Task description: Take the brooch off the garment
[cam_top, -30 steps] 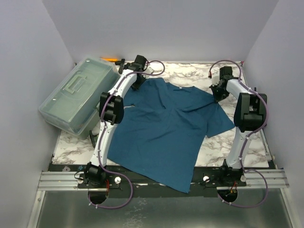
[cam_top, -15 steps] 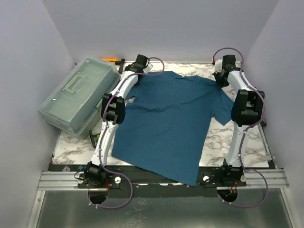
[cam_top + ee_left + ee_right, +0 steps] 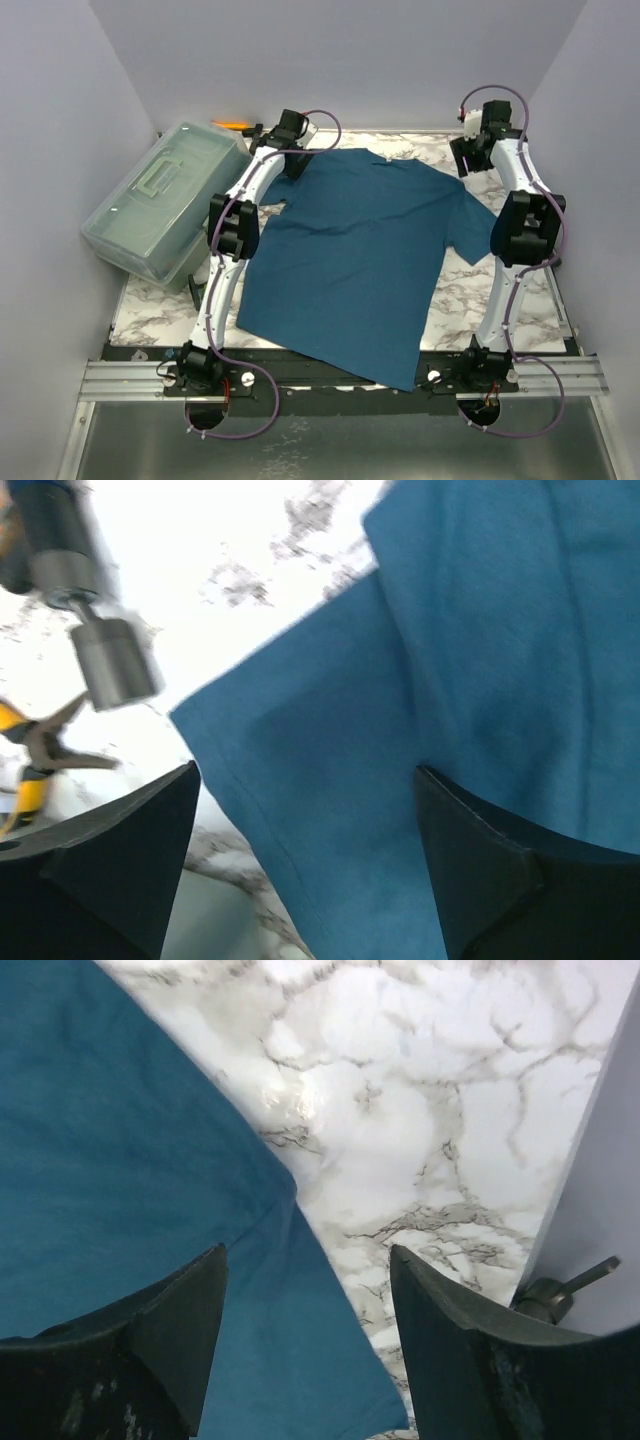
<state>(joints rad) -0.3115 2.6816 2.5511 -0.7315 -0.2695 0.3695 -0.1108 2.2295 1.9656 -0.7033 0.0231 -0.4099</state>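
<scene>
Your left gripper (image 3: 305, 780) and right gripper (image 3: 308, 1260) both gape empty above the far sleeve corners of the dark teal cloth T-shirt (image 3: 350, 250), which runs back behind the jaws. The multicoloured flower brooch is unseen, so the nearer arm is unclear.

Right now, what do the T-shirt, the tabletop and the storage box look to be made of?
T-shirt: soft matte cloth, likely cotton; it lies in shallow folds with a stitched hem.
Tabletop: glossy white surface with grey veins, marble or a marble-print laminate; I cannot tell which.
Storage box: translucent grey-green plastic, with a moulded lid handle.
</scene>
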